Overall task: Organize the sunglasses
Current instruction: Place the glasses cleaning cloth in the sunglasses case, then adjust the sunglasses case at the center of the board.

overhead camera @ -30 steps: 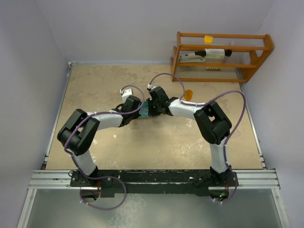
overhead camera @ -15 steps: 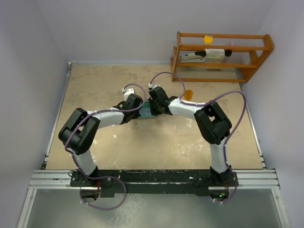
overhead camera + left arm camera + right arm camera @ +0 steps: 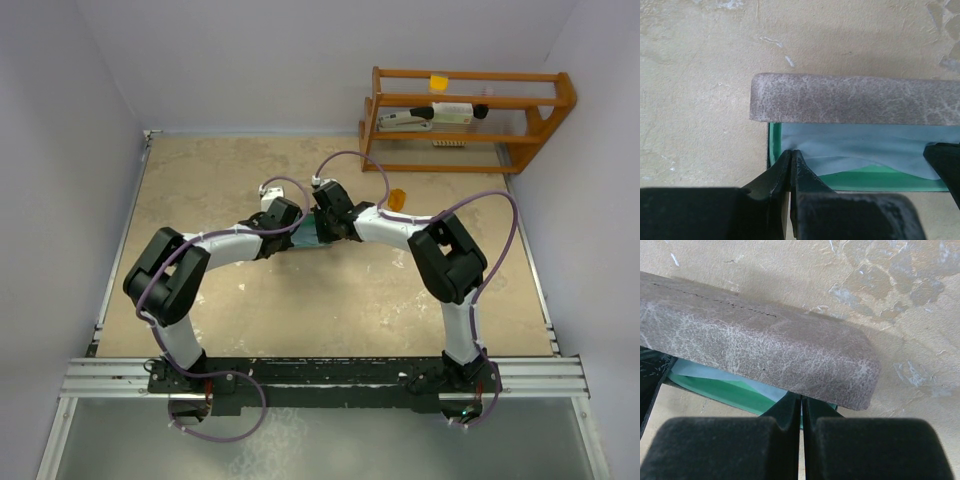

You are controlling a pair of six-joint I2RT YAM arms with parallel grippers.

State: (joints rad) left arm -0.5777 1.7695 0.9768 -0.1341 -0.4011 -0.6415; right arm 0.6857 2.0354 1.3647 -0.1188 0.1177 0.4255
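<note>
The grey case [image 3: 855,99] lies mid-table with its lid partly raised, showing green lining [image 3: 875,180] and a light blue cloth [image 3: 850,147] inside. My left gripper [image 3: 791,153] is shut, its tips against the cloth at the case's left end. My right gripper [image 3: 801,397] is shut too, its tips tucked under the lid [image 3: 760,355] at the right end. From above, the left gripper [image 3: 297,233] and right gripper [image 3: 319,232] meet over the case [image 3: 308,238]. The small orange sunglasses [image 3: 397,199] lie on the table behind the right arm, apart from both grippers.
A wooden rack [image 3: 468,118] stands at the back right against the wall, holding a white-and-black item and a small orange piece. Walls close in the table on the left, back and right. A metal rail runs along the near edge.
My left wrist has shifted slightly right and back, closer to the case. The right arm has barely moved. Both grippers stay shut.
</note>
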